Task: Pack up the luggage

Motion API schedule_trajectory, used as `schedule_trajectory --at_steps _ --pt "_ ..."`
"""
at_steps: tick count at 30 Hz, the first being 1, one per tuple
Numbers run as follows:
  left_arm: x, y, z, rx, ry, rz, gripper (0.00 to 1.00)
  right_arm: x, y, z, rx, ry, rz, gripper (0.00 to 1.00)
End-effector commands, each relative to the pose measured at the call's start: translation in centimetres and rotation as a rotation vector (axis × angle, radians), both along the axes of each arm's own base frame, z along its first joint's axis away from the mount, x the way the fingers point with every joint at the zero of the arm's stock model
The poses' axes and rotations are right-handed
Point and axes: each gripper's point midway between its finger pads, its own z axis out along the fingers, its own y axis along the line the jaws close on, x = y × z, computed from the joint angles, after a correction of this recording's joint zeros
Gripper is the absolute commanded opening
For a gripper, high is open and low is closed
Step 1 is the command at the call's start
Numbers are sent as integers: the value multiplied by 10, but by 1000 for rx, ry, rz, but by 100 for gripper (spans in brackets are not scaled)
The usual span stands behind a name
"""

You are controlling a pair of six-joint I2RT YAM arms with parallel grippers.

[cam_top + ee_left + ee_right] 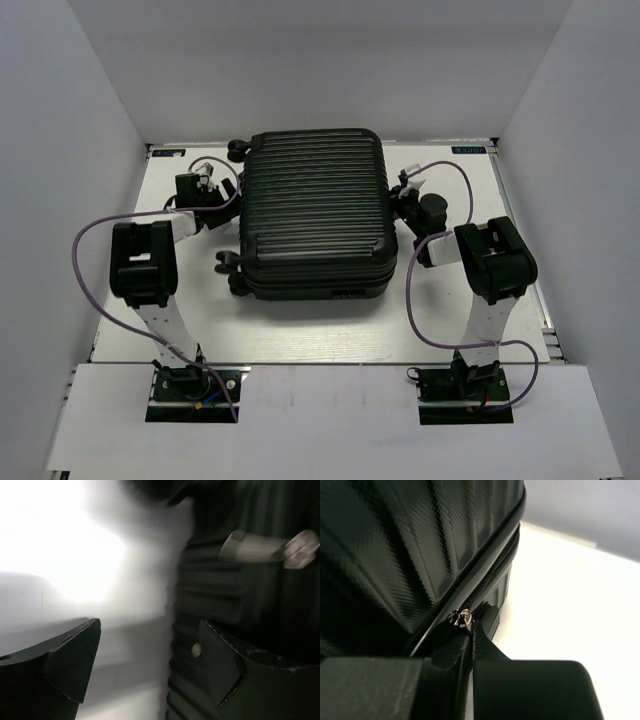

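Now at zip-up step: black ribbed suitcase (315, 210) lies lid-down at centre of table (300, 340), R gripper (470, 635) pinched on zipper pull (463, 618) at its 3 o'clock side, L gripper (150, 655) gaping, empty, at 9 o'clock; next prob. needs dragging pull along zipper seam (495, 560) w/ L bracing.

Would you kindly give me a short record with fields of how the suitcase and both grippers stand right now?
luggage: closed, lying flat on the white table, between the two arms
left gripper: open, beside the luggage's left side, holding nothing
right gripper: shut, tips at the zipper pull on the luggage's right side; whether the pull is pinched cannot be told
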Motion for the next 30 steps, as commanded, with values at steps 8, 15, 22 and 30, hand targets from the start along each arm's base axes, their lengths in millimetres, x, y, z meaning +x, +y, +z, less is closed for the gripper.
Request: schedule_trajectory --at_steps 8,15,22,30 --pt "-119 -99 46 -80 17 -443 92 -174 121 50 -20 -85 500 0" --pt "-95 -84 38 -79 50 -402 90 -75 87 73 -140 -264 176 0" --pt "-66 -78 30 -83 79 -400 86 -11 81 117 40 -430 130 0" --pt "-24 -15 38 11 72 -166 96 -59 105 100 -2 -354 384 0"
